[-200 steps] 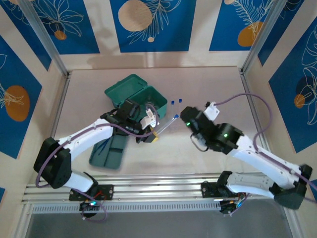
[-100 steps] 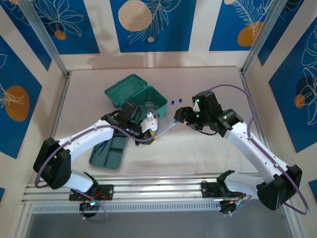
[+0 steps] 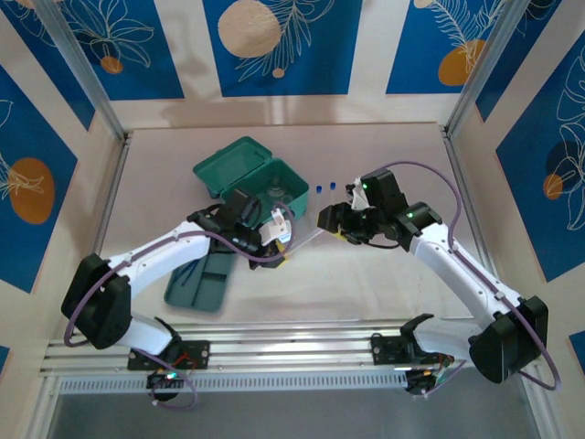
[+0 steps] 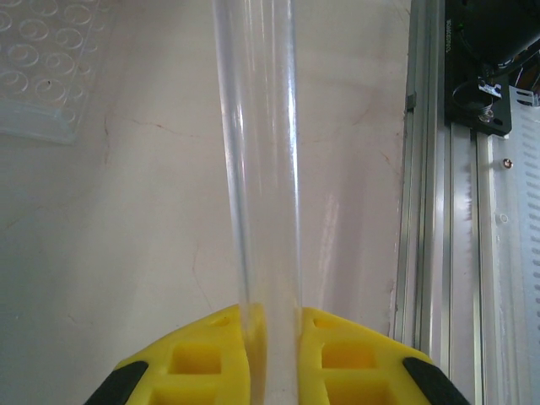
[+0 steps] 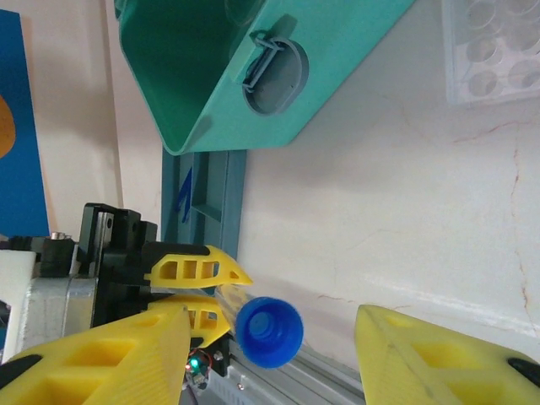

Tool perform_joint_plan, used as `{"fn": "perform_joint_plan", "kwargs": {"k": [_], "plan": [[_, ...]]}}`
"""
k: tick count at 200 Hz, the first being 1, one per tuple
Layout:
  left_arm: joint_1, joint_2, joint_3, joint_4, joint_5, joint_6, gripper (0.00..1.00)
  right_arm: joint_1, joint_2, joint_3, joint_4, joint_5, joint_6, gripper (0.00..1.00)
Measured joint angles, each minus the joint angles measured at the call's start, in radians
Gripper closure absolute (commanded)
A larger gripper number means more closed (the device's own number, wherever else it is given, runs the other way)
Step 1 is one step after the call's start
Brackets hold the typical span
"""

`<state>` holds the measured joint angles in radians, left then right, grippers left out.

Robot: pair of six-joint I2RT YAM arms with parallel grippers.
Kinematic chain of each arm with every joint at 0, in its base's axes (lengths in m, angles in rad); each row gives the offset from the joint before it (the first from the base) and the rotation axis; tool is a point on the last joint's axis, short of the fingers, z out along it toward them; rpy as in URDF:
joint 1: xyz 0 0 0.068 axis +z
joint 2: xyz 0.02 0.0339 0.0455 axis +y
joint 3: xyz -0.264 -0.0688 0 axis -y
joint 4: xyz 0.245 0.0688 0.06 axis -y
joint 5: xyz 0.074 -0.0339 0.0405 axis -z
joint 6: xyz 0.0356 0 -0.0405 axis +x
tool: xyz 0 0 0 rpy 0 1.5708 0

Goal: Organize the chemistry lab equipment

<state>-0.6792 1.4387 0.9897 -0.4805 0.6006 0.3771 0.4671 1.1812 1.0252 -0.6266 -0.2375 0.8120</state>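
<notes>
The left end effector (image 4: pixel 270 325) is clamped on a clear tube (image 4: pixel 257 152) near the middle of the desk (image 3: pixel 384 283). The tube runs out between the yellow fingers (image 4: pixel 211 350) toward the right arm. The tube's blue cap (image 5: pixel 268 331) lies between the spread fingers (image 5: pixel 439 354) of the right end effector (image 3: pixel 327 222). This end effector is open, with a gap on each side of the cap. The teal case (image 3: pixel 247 174) stands open toward the far-left part of the desk, well clear of the left edge. The dark-green tray (image 3: pixel 196 283) lies toward the near-left corner, partly under the left arm and close to the aluminium rail (image 3: pixel 292 352) along the near edge. Two further capped tubes (image 3: pixel 319 188) sit just right of the case, just beyond the right end effector. A clear well plate (image 5: pixel 494 51) lies flat on the desk near the case. Bare desk runs along the far edge and across the right half to the right edge. The surface is pale beige with faint veining. Walls (image 3: pixel 283 46) carry blue panels with leaf outlines, and slanted aluminium posts (image 3: pixel 91 82) stand at the far corners.
</notes>
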Motion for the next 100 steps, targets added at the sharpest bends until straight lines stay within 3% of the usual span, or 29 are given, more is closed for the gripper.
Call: {"fn": "perform_joint_plan", "kwargs": {"k": [100], "plan": [[-0.012,0.000,0.000,-0.008,0.000,0.010,0.90,-0.051,0.070,-0.040,0.105,-0.175,-0.023,0.64]]}}
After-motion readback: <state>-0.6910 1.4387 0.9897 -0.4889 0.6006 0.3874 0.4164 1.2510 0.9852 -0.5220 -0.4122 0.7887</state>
